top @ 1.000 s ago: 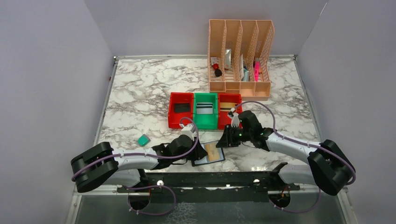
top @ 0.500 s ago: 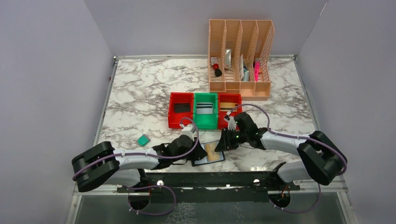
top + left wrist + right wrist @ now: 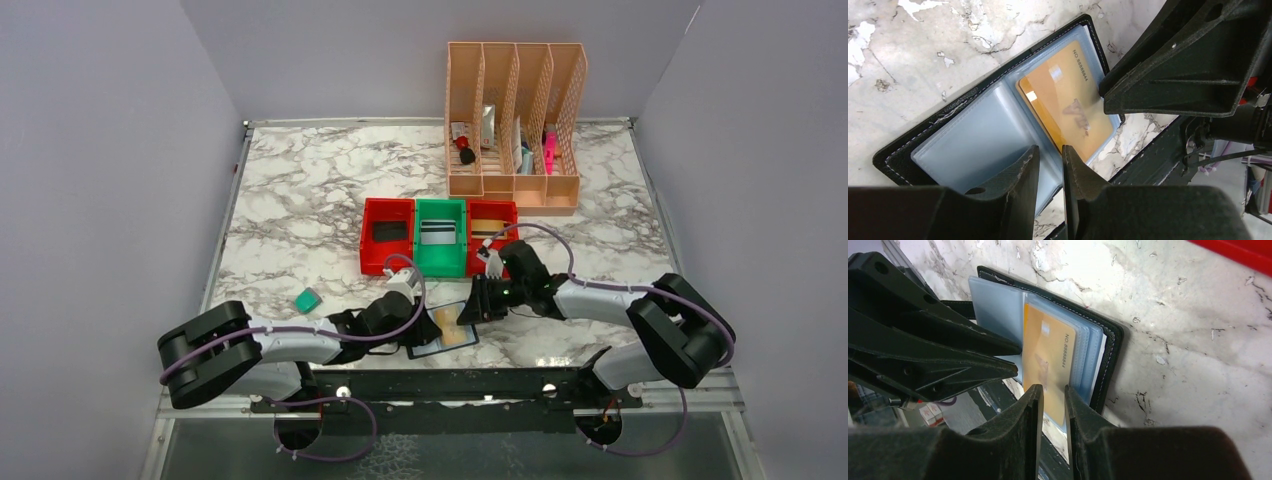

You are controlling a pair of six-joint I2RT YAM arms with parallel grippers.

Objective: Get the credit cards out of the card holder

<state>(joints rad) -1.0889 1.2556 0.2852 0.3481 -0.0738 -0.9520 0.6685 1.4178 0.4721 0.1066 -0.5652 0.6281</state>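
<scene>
The black card holder (image 3: pixel 447 331) lies open on the marble near the front edge, with its blue-grey pockets up. A gold card (image 3: pixel 1068 100) sits in its right-hand pocket, also in the right wrist view (image 3: pixel 1048 350). My left gripper (image 3: pixel 424 326) is down on the holder's left page by the fold (image 3: pixel 1050 155). Its jaws are nearly together with nothing between them. My right gripper (image 3: pixel 479 306) is at the holder's right side, its tips over the gold card's end (image 3: pixel 1053 392). Its jaws also stand a narrow slit apart and hold nothing.
Two red bins (image 3: pixel 388 235) (image 3: pixel 492 228) flank a green bin (image 3: pixel 441 237) just behind the holder, and the green one holds cards. A peach file rack (image 3: pixel 515 120) stands at the back. A small teal object (image 3: pixel 307 299) lies at left. A black rail (image 3: pixel 450 385) runs along the front edge.
My right gripper has dipped slightly over the holder's right page. My left gripper has stayed on the holder.
</scene>
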